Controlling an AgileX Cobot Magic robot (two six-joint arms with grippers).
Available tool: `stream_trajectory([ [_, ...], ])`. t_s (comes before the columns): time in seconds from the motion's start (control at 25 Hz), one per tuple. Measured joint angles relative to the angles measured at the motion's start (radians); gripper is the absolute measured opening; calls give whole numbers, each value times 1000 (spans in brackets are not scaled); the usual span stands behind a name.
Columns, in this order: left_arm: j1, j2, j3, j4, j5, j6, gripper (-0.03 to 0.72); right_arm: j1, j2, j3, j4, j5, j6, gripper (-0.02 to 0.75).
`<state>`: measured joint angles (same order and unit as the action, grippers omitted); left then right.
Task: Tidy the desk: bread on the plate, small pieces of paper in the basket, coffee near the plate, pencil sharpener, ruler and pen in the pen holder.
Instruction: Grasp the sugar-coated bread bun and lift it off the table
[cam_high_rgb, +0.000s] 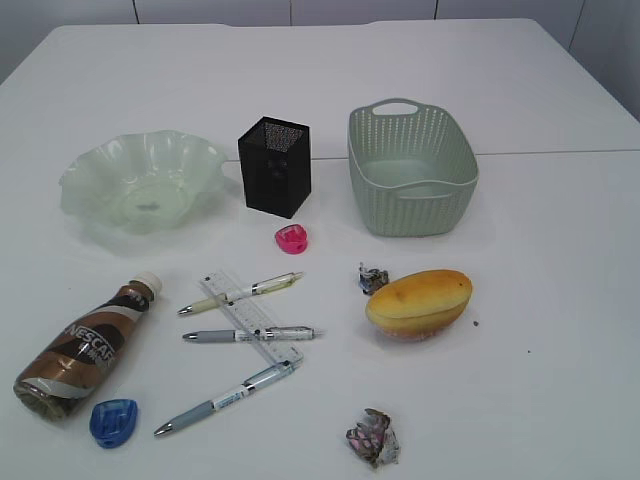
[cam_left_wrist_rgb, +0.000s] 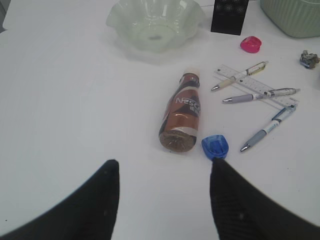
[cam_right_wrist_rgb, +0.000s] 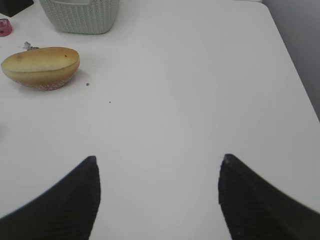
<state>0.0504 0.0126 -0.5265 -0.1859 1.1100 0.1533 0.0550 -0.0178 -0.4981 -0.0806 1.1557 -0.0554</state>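
The bread (cam_high_rgb: 420, 303) lies right of centre on the desk (cam_high_rgb: 560, 300), and the coffee (cam_high_rgb: 88, 345) lies on its side at the front left. Three pens (cam_high_rgb: 250, 335) and the clear ruler (cam_high_rgb: 250, 318) are bunched in the middle. One pink pencil sharpener (cam_high_rgb: 291, 238) sits by the pen holder (cam_high_rgb: 275, 165), a blue one (cam_high_rgb: 113, 421) by the bottle. Crumpled paper (cam_high_rgb: 374, 277) lies beside the bread, another piece (cam_high_rgb: 372, 437) at the front. The plate (cam_high_rgb: 100, 160) and basket (cam_high_rgb: 412, 165) stand at the back. My left gripper (cam_left_wrist_rgb: 166, 165) hangs open short of the coffee (cam_left_wrist_rgb: 181, 112). My right gripper (cam_right_wrist_rgb: 160, 159) is open over bare desk, right of the bread (cam_right_wrist_rgb: 41, 67).
A thin seam (cam_high_rgb: 560, 153) runs across the desk behind the basket. The desk's right edge (cam_right_wrist_rgb: 300, 75) shows in the right wrist view. Neither arm shows in the exterior view.
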Motion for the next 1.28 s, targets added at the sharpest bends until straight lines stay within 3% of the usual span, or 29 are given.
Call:
stream_trajectory([
  [1.28, 0, 6, 0, 0, 0, 0, 423, 0, 0, 0, 0, 0, 0, 543],
])
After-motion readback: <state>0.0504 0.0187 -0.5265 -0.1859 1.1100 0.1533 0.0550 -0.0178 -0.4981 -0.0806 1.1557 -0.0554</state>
